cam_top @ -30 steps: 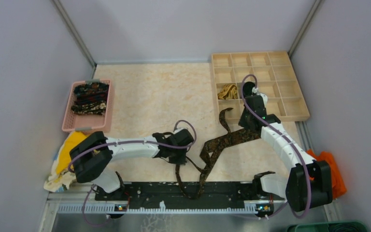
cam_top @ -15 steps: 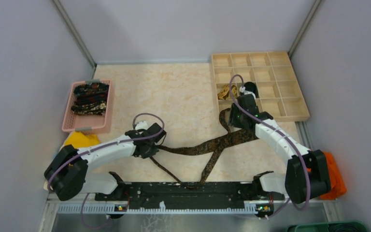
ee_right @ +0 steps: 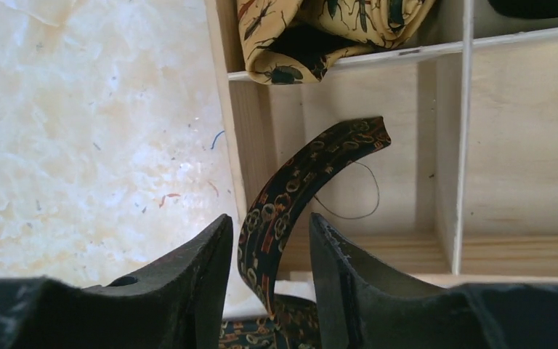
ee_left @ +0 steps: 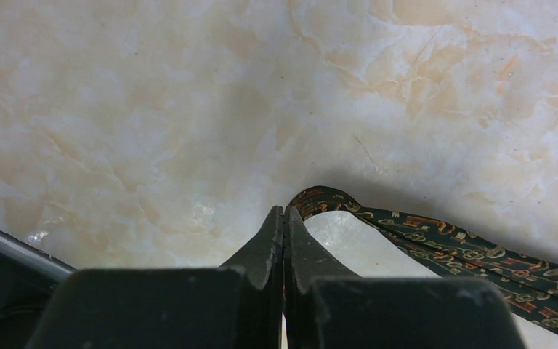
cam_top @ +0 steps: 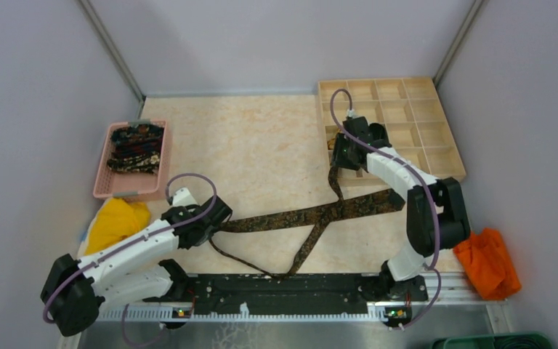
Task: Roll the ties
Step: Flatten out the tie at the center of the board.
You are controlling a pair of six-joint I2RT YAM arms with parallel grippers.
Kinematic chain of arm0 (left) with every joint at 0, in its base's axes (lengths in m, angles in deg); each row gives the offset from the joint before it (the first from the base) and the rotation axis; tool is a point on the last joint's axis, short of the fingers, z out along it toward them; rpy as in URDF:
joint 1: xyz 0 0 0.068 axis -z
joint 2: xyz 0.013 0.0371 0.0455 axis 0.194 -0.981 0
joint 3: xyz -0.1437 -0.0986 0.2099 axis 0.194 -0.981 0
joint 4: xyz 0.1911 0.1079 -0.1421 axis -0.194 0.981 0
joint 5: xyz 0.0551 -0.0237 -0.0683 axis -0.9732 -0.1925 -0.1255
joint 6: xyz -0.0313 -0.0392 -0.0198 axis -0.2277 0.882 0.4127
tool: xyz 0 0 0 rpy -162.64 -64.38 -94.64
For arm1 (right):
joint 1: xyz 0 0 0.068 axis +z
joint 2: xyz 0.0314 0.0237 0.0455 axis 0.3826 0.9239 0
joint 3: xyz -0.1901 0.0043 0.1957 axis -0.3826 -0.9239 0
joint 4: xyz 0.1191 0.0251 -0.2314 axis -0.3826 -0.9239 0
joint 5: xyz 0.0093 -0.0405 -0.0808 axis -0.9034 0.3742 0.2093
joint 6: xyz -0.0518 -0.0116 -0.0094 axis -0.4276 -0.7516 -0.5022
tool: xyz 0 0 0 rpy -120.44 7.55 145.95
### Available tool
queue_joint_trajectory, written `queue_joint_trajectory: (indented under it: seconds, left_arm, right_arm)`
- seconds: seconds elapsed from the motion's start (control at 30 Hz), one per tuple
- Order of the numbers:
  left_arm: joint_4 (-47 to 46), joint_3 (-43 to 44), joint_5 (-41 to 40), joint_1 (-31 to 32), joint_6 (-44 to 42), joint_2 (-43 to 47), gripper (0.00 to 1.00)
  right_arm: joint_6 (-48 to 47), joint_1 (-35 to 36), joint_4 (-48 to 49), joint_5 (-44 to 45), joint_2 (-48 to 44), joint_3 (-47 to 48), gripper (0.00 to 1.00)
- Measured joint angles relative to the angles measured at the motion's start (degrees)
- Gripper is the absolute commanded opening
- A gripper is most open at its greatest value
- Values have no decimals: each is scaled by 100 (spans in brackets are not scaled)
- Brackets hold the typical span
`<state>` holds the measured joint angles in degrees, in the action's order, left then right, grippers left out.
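Observation:
A dark tie (cam_top: 312, 216) with a brown-gold pattern lies stretched across the table, one part looping toward the near edge. My left gripper (cam_top: 216, 218) is shut on a fold of this tie at its left end; in the left wrist view the jaws (ee_left: 284, 209) are pressed together and the tie (ee_left: 436, 240) runs off to the right. My right gripper (cam_top: 340, 158) is at the wooden tray's left edge. Its jaws (ee_right: 269, 218) are open, with the tie's narrow end (ee_right: 298, 182) standing between them, unclamped. A rolled tan-gold tie (ee_right: 327, 29) sits in a tray compartment.
The wooden compartment tray (cam_top: 421, 109) stands at the back right. A pink basket (cam_top: 102, 178) holding several dark patterned ties is at the left. A yellow cloth (cam_top: 116, 222) lies near the left arm, and an orange cloth (cam_top: 488, 262) at the right. A black rail (cam_top: 283, 294) runs along the near edge.
My left gripper has moved left with the tie, drawing it out straight across the table. My right gripper has moved a little left and toward the back, and is now at the narrow end by the tray.

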<state>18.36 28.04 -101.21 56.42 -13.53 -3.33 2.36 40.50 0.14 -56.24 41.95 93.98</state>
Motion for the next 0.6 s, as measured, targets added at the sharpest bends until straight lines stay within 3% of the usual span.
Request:
queue_joint_trajectory:
  seconds: [0.2,0.27,0.47,0.6]
  left_arm:
    - [-7,0,-17,0,-28,-295,0]
    - [-26,0,-17,0,-70,-295,0]
    - [-223,-33,-13,0,-293,-170,0]
    - [-487,-52,9,0,-553,-157,0]
  right_arm:
    - [79,0,-37,-48,372,39,14]
    - [107,0,-4,-81,372,39,0]
    - [151,24,31,-68,463,35,0]
    - [267,219,-11,529,76,-186,0]
